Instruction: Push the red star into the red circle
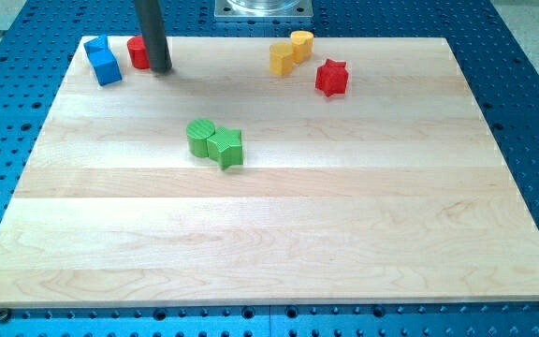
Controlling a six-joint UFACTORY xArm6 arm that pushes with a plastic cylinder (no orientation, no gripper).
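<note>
The rod's tip (160, 68) stood upper left, just beside the red circular block (138, 52); no gripper existed. Approach stage: the red star-shaped block (331, 77), upper right, probably needed pushing leftward.

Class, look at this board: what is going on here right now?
A robot arm's dark rod stands at the view's top left, my tip right beside the red circle. The red star sits far off toward the view's top right, near two yellow blocks, not yet pushed. Blue blocks lie left of the circle; a green pair sits mid-board.
</note>
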